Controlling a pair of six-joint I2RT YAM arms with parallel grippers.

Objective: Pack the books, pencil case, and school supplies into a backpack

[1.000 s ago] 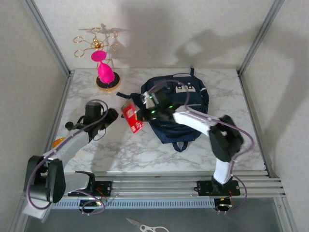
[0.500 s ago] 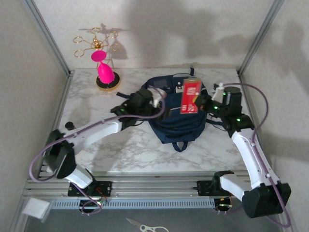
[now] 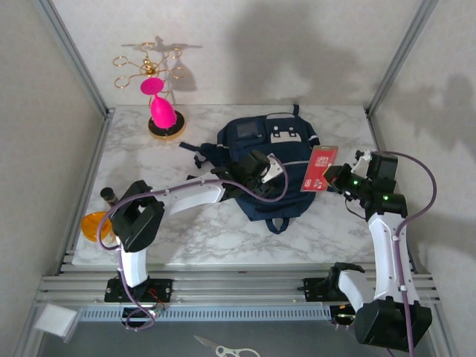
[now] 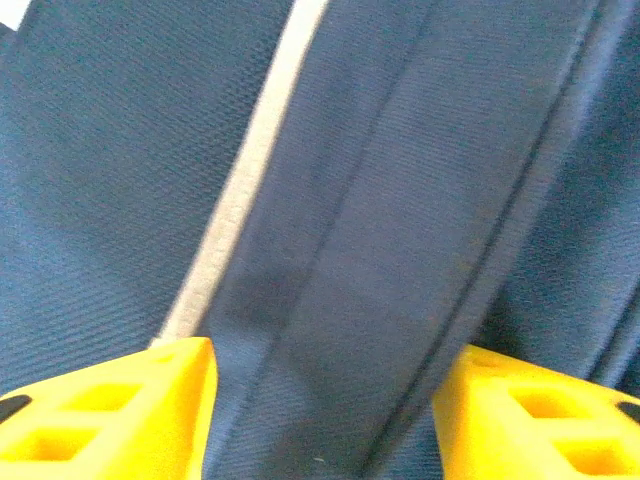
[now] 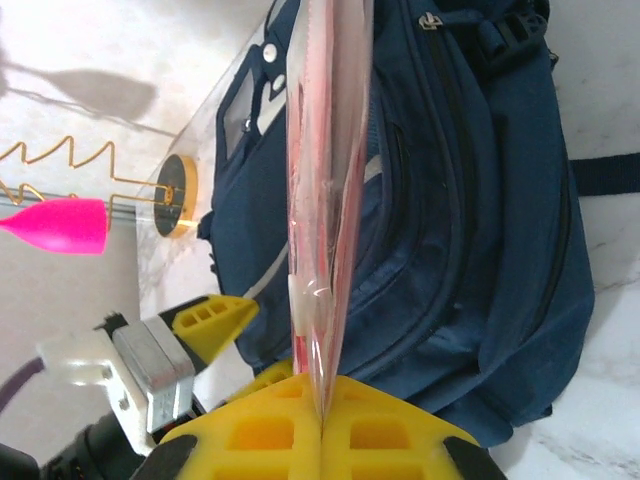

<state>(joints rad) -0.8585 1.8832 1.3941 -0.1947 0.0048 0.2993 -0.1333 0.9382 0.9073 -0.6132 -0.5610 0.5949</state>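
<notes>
The navy backpack (image 3: 279, 190) lies flat at mid-table. My left gripper (image 3: 253, 165) is down on its left half. In the left wrist view its yellow fingers (image 4: 130, 410) stand apart, open, with a ridge of backpack fabric (image 4: 400, 200) and a white trim stripe between them. My right gripper (image 3: 335, 177) hovers at the backpack's right edge, shut on the flat red box (image 3: 320, 169), seen edge-on (image 5: 320, 180) above the backpack (image 5: 470, 230). An orange rounded piece (image 3: 94, 223) sits at the table's left edge. The books and pencil case are out of view.
A pink object on a gold wire stand (image 3: 162, 115) occupies the back left corner. A small dark cylinder (image 3: 109, 195) stands by the orange piece. Metal frame posts rise at the back corners. Scissors (image 3: 219, 347) lie below the front rail.
The right arm has carried the red box from over the backpack to its right edge. The left arm has reached further right onto the backpack, its fingers a little closer together.
</notes>
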